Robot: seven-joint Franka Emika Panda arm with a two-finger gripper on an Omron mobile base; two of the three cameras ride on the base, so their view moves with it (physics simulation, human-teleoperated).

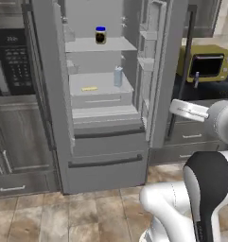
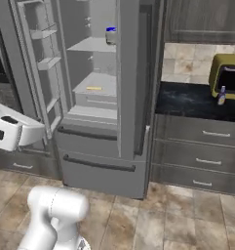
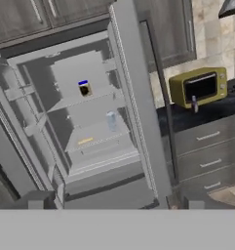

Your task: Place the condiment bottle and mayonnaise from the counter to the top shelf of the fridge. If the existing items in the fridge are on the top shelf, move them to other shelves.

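Mayonnaise jar (image 1: 100, 35) sits on the fridge's top shelf (image 1: 116, 45). The bottle (image 2: 221, 95) waits on the bench (image 2: 187, 100) at three o'clock, by the yellow toaster oven (image 2: 227, 73). Claw (image 3: 116, 205) open, empty. Risk: a hasty reach tips that slim bottle.

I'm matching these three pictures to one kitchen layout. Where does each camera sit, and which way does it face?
Left base view: behind the arm's left, facing the open dark grey fridge; white arm at lower right.
Right base view: behind the arm's right, facing the fridge and black marble counter; arm at lower left.
Hand view: on the hand, tilted, facing the fridge from closer in; dark fingertips of the open pincer at the bottom.
All share the squat blue-lidded jar on the top shelf.
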